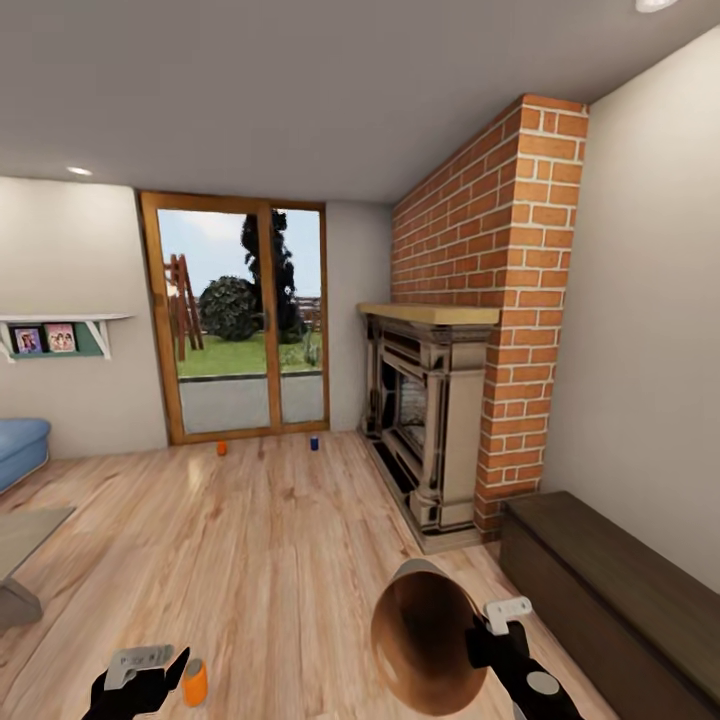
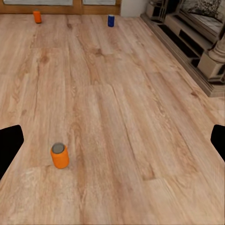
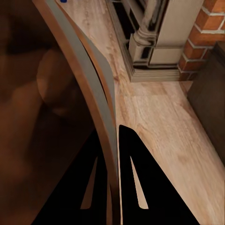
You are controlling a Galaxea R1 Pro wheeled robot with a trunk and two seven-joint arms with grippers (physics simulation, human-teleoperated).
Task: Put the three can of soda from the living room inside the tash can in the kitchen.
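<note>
Your left gripper hung with jaws spread above the nearest orange can, lower left in its view. Your right gripper pinched the tash can rim; centering the can between the fingers before closing looked wise.

Near can on floor just right of left gripper; two far cans before glass doors; fireplace right; bucket in right gripper.
</note>
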